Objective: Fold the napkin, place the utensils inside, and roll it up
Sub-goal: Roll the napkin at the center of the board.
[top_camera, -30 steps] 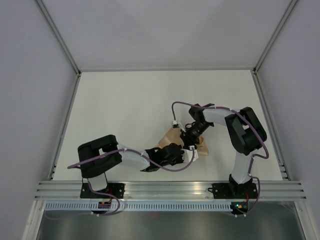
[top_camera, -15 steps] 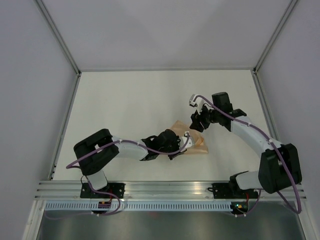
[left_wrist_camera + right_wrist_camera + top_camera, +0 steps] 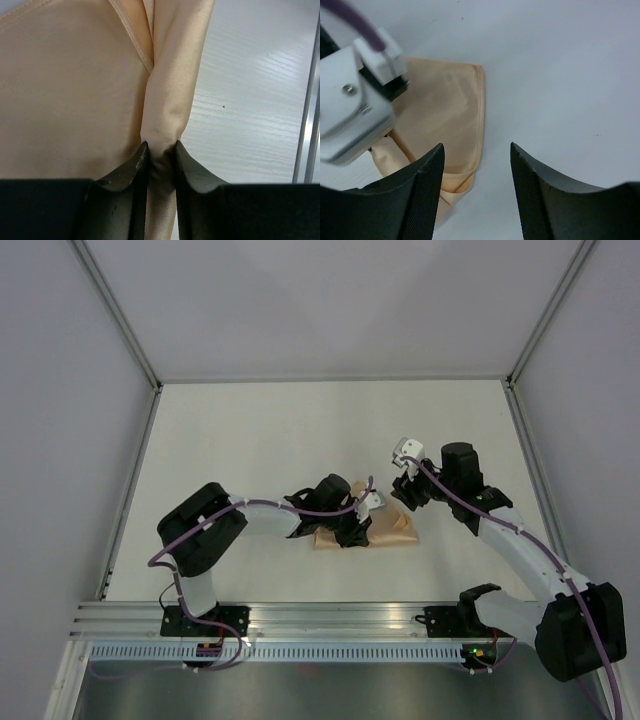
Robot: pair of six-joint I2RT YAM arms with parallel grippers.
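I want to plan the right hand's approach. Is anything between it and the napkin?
Nothing visible does: the napkin edge facing the open right hand lies bare. The left hand, pinching the napkin, covers only its other side.

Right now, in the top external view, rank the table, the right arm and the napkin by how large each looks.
1. table, by far the largest.
2. right arm, though it sits nearer the camera, which flatters it.
3. napkin, folded small and partly covered by the left arm.
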